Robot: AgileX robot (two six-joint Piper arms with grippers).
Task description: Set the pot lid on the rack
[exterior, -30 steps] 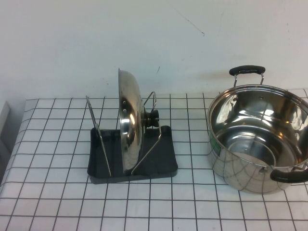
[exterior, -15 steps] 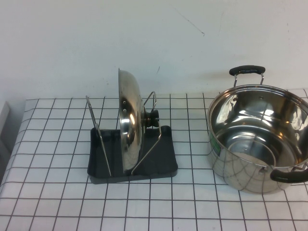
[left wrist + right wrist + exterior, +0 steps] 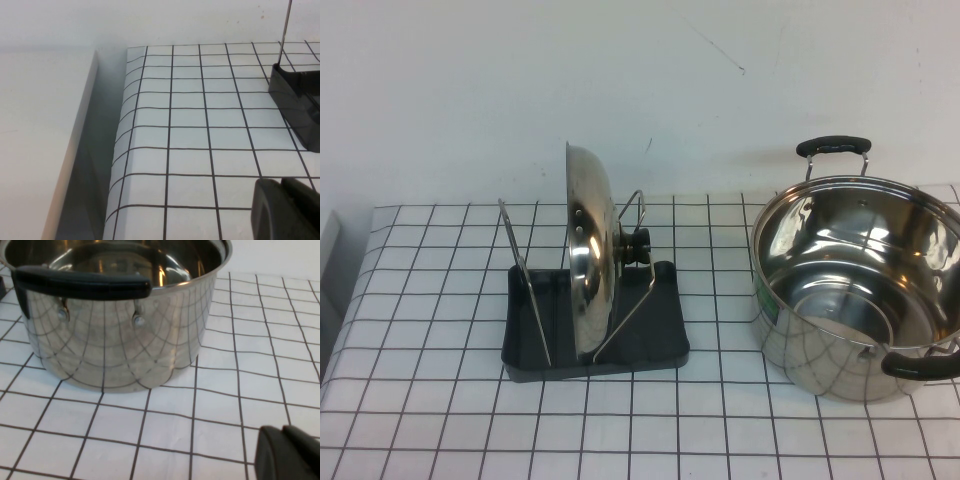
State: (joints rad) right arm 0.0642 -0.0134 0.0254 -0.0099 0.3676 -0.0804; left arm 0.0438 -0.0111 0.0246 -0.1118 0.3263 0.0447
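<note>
I am seeing the pot lid (image 3: 588, 262) standing on edge in the rack (image 3: 660, 340), slotted between the upright wire loops (image 3: 524, 283), its black knob (image 3: 638, 246) pointing toward 3 o'clock. The rack is sitting on the white tablecloth with the black grid (image 3: 420, 330), left of centre in the high view.

At 3 o'clock from the rack, well apart from it, the deep steel pot (image 3: 860, 285) is standing open with no lid, one black handle (image 3: 833, 146) at its far side and the other (image 3: 920, 365) at its near side. Nothing is lying between rack and pot; a pale wall (image 3: 620, 80) is closing off the far edge of the table.

Neither arm is showing in the high view. The left wrist view is giving me what the high view is not: the left gripper (image 3: 287, 207) is hanging well above the cloth near the table's left edge, with a corner of the rack's dark tray (image 3: 297, 107) and one thin wire (image 3: 286, 25) just beyond it, and a pale surface (image 3: 40, 140) beside the table. The right wrist view is showing the right gripper (image 3: 290, 455) well above the cloth on the near side of the pot (image 3: 120, 320), apart from it, facing the near handle (image 3: 80, 285). Only a dark sliver of each gripper is in frame, but both pincers are shut.
</note>
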